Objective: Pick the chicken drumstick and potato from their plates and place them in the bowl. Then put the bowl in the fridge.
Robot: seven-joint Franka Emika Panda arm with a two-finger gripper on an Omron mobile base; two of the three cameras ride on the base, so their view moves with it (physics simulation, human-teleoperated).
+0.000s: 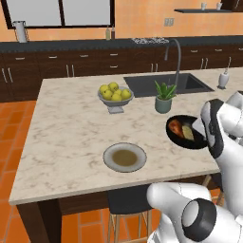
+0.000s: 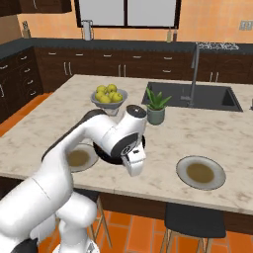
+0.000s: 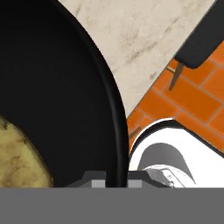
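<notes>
The black bowl (image 1: pixel 182 138) hangs a little above the counter's front right edge, with my gripper (image 3: pixel 117 180) shut on its rim. Inside it lie the reddish-brown chicken drumstick (image 1: pixel 175 126) and the yellowish potato (image 1: pixel 188 132). The hand view looks down into the bowl (image 3: pixel 57 105), with the potato (image 3: pixel 17 157) at the lower left. In the right base view my arm covers most of the bowl (image 2: pixel 101 149). One grey plate (image 1: pixel 125 157) lies near the front edge; both plates (image 2: pixel 79 158) (image 2: pixel 201 172) are bare in the right base view. The fridge is out of view.
A grey footed bowl of lemons (image 1: pixel 115 96) and a small potted plant (image 1: pixel 163 98) stand mid-counter, in front of the sink (image 1: pixel 166 84) with its tall faucet. A soap dispenser (image 1: pixel 223 79) is at the right. Dark stools (image 2: pixel 190 225) stand under the counter's front edge, on orange tile floor.
</notes>
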